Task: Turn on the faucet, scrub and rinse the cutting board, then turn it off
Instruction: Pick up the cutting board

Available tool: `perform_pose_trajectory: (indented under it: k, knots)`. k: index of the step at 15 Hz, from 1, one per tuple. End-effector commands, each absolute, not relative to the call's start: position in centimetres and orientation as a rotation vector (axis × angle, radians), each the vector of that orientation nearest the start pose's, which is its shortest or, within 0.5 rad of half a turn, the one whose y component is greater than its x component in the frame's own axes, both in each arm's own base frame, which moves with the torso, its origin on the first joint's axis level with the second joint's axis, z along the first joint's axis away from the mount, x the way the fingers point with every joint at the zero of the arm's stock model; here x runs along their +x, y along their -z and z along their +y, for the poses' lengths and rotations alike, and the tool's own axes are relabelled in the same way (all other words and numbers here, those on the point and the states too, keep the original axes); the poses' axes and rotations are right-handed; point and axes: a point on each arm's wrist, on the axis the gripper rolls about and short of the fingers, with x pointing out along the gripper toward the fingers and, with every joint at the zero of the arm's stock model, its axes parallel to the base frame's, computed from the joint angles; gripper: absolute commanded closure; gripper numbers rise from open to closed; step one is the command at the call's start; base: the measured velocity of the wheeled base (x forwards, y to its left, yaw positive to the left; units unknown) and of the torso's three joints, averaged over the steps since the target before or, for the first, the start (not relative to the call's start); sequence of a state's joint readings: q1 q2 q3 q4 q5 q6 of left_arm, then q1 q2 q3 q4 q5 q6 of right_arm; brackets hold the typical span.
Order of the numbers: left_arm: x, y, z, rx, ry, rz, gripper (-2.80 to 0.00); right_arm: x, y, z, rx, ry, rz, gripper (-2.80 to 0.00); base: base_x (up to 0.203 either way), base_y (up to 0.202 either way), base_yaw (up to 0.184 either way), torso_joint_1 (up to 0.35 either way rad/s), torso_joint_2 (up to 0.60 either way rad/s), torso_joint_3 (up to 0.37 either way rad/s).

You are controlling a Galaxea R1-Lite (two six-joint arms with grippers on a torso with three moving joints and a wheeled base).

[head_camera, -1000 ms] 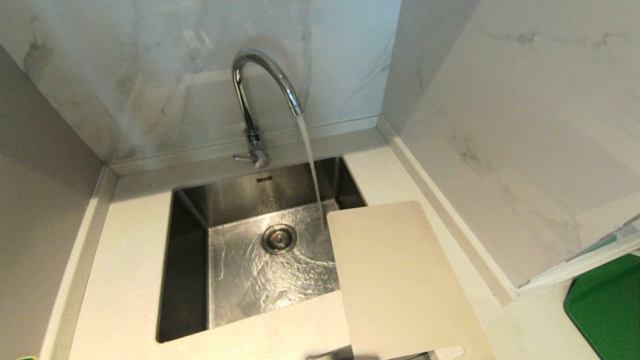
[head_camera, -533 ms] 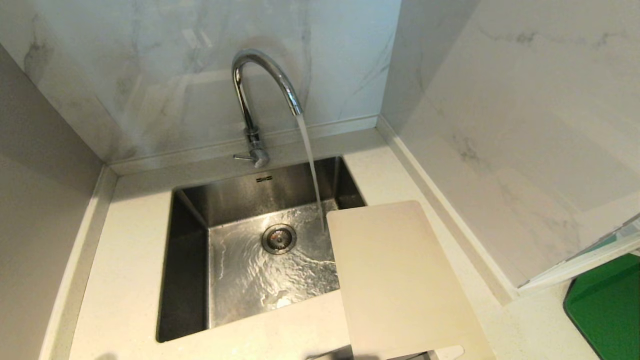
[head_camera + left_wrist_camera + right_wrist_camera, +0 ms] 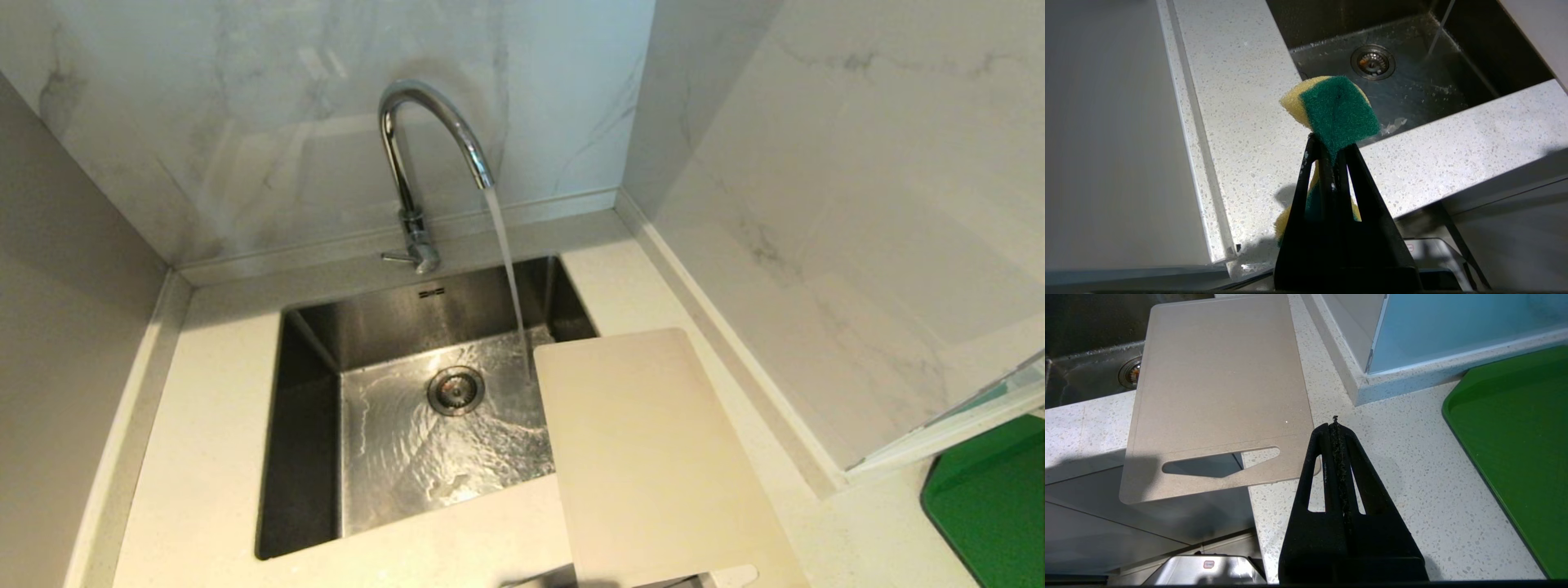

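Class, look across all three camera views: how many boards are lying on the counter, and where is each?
2. The cutting board lies right of the sink, one corner over the basin, handle end past the counter's front edge. The green board lies further right. Others may be outside the views.

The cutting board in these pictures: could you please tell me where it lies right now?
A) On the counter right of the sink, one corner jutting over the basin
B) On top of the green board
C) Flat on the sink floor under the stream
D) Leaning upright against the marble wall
A: the cutting board lies flat on the counter, its far corner overhanging the sink, beside the faucet stream.
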State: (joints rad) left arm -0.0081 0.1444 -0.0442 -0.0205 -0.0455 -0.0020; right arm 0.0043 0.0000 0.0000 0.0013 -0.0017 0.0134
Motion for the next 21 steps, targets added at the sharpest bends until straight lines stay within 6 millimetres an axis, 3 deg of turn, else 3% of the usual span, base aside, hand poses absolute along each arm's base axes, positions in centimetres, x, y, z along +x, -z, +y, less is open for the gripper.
perform_pose_trajectory:
  k: [1, 4, 21]
  knots:
    - [-2.41, -8.37, -0.08, 0.003, 0.051, 0.001, 0.0, -2.26, -7.49, -0.01, 0.014, -0.003, 0.005, 0.0, 0.0, 0.0, 0.0, 0.0, 0.0, 0.0]
    - [-2.29, -7.44, 0.01, 0.027, 0.002, 0.01, 0.0, -2.26, -7.51, -0.01, 0.013, -0.003, 0.004, 0.0, 0.0, 0.0, 0.0, 0.0, 0.0, 0.0]
    - [-2.28, -7.51, 0.01, 0.0, 0.002, 0.004, 0.0, -2.26, -7.49, -0.01, 0.014, -0.003, 0.005, 0.0, 0.0, 0.0, 0.0, 0.0, 0.0, 0.0]
